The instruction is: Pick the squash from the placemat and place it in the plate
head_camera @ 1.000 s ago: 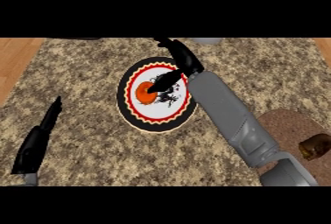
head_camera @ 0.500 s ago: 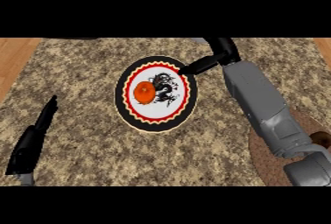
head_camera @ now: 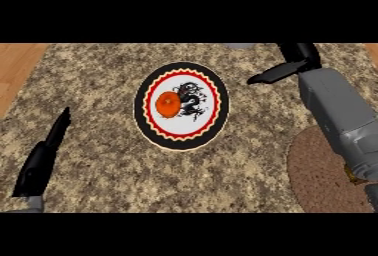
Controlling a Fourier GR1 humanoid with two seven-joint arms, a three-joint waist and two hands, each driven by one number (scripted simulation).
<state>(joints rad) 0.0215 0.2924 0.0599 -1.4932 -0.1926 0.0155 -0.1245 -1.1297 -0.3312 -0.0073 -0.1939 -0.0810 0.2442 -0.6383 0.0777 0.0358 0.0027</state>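
Observation:
An orange squash lies on the left part of a round plate with a black rim, a red ring and a black dragon figure. My right hand hangs to the upper right of the plate, apart from it, fingers straight and holding nothing. A brown round placemat lies at the lower right, partly hidden by my right forearm. My left hand rests at the lower left edge, open, fingers pointing up.
The counter top is speckled granite; wooden floor shows beyond its left edge. A small grey object peeks in at the top edge.
My right hand has drawn back from over the plate to the upper right, leaving the squash on the plate. The left hand has barely moved.

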